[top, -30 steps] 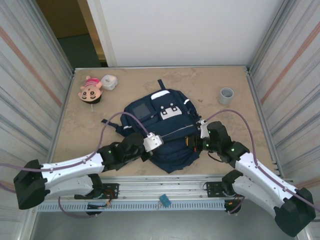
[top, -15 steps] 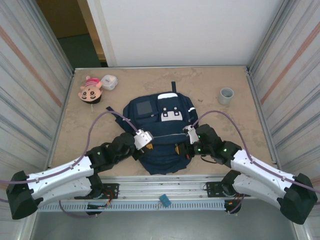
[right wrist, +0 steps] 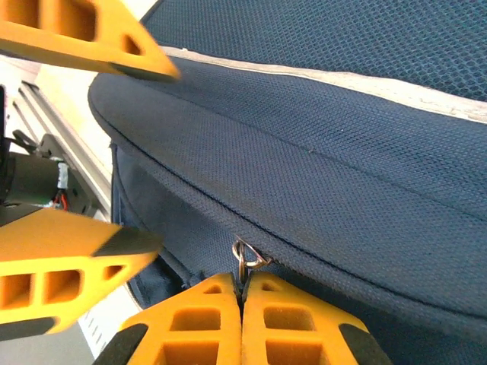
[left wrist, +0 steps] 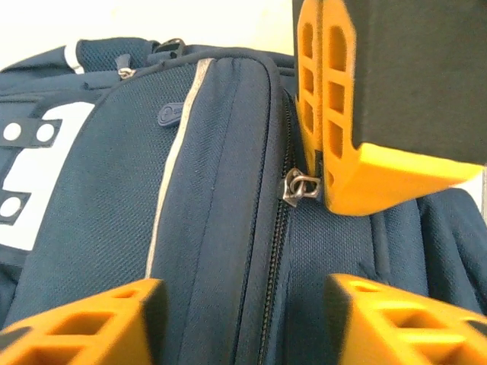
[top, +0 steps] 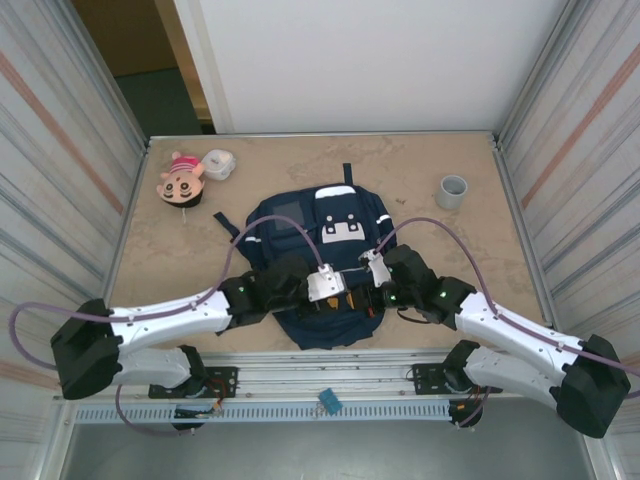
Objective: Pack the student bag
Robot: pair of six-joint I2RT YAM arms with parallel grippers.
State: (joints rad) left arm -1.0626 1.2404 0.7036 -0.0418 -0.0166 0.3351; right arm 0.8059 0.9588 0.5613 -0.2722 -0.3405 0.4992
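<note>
Student bag point(top: 310, 215) lies flat in the middle of the desk point(top: 420, 160), top end pointing away from the arm bases, near end close to the desk's front edge. Both arms reach in over its lower half.

Right claw point(top: 366, 283) is clenched on the zipper pull point(left wrist: 299, 187). In the left wrist view its two orange fingers point(left wrist: 335, 114) are pressed together with no gap, tips right at the small metal ring. The right wrist view agrees: right claw point(right wrist: 243, 293) has its fingers flush and the ring of the pull point(right wrist: 246, 256) sticks up from the seam between the tips. The zipper track point(left wrist: 274, 251) under the pull looks done up (can't tell for the stretch hidden behind the right claw).

Left claw point(top: 338, 293) is released, grasping nothing. In its own view, left claw point(left wrist: 242, 323) has its fingers spread wide, one either side of the zipper line, above the navy fabric; contact with the bag can't be told. The two claws sit just beside each other, left one to the left of the pull.

On the bag: thin pale stripe point(left wrist: 171, 163) running along the panel, white buckle tab point(left wrist: 30, 182) at the left edge.

Elsewhere on the desk, well apart from the bag: a doll head point(top: 180, 178) and a white object point(top: 218, 163) touching it at the far left, and a grey cup point(top: 452, 191) at the far right.
</note>
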